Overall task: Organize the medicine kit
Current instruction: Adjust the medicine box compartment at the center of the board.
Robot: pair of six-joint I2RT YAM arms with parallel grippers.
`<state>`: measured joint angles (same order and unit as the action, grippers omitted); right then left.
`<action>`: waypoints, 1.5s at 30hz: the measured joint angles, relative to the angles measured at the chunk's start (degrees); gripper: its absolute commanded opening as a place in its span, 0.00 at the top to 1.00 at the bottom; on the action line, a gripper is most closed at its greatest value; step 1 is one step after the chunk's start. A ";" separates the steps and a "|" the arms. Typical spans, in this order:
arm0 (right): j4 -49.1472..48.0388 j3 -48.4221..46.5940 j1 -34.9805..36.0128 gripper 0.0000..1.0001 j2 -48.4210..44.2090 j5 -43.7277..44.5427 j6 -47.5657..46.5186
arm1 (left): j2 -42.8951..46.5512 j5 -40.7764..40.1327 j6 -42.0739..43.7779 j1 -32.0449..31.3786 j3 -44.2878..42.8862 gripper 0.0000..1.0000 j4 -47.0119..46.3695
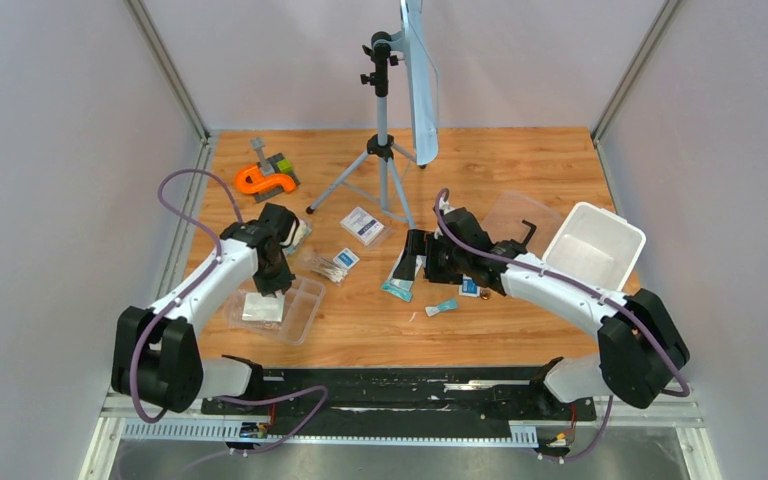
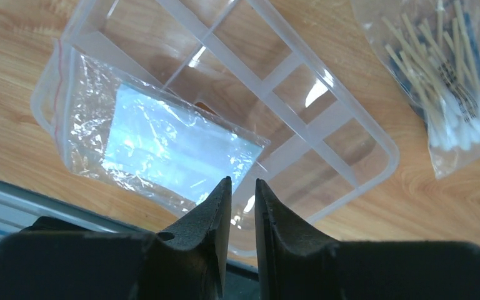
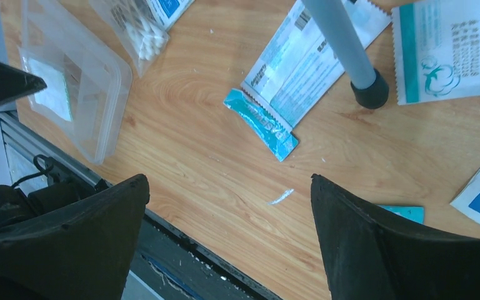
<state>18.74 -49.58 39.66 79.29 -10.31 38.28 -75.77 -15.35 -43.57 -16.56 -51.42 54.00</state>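
- Wood-grain table [image 1: 360,335] inside a white-walled enclosure; a tripod [image 1: 382,150] stands at the far centre, and an orange-and-grey tool [image 1: 265,178] lies at the far left.
- Medicine kit is in separate parts. The white tub [image 1: 594,246] sits at the right edge, tilted, with its opening showing. The clear lid [image 1: 516,222] with black handle lies just left of the tub.
- The clear divided tray [image 1: 305,310] [image 2: 300,94] lies at the near left, well apart from the tub.
- One zip bag [image 1: 262,307] [image 2: 162,144] holding a white pad rests in the tray's near end and overlaps its rim. The other compartments visible from the left wrist hold nothing.
- A bag of cotton swabs [image 1: 325,265] [image 2: 450,81] lies on the table just beyond the tray.
- Loose packets lie at table centre: a white packet with blue label [image 1: 363,225], a teal sachet [image 1: 396,290] [image 3: 261,124] and a small teal packet [image 1: 441,307].
- The sachet touches a long white-and-teal packet [image 3: 306,56], which lies under the tripod leg [image 3: 369,87].
- Left gripper [image 1: 272,285] [image 2: 242,184] hangs over the tray, its fingers drawn to a narrow slit with nothing between them.
- Right gripper [image 1: 430,262] [image 3: 230,181] hovers above the central packets, its fingers spread wide and holding nothing.
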 measured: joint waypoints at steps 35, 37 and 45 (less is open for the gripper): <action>0.94 -0.74 -0.09 0.01 -3.85 6.45 -0.72 | -21.03 25.92 4.68 -13.70 -6.23 0.50 -21.18; 1.09 -0.74 -0.09 0.01 -4.42 6.82 -0.79 | -23.50 27.02 4.68 -13.92 -10.08 0.50 -22.34; 1.90 -0.74 -0.09 0.00 -5.88 8.22 -0.87 | -19.78 26.82 5.86 -14.99 -15.80 0.47 -17.75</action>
<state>20.64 -50.33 39.57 73.41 -2.09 37.41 -95.55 11.46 -37.71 -31.55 -67.22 36.25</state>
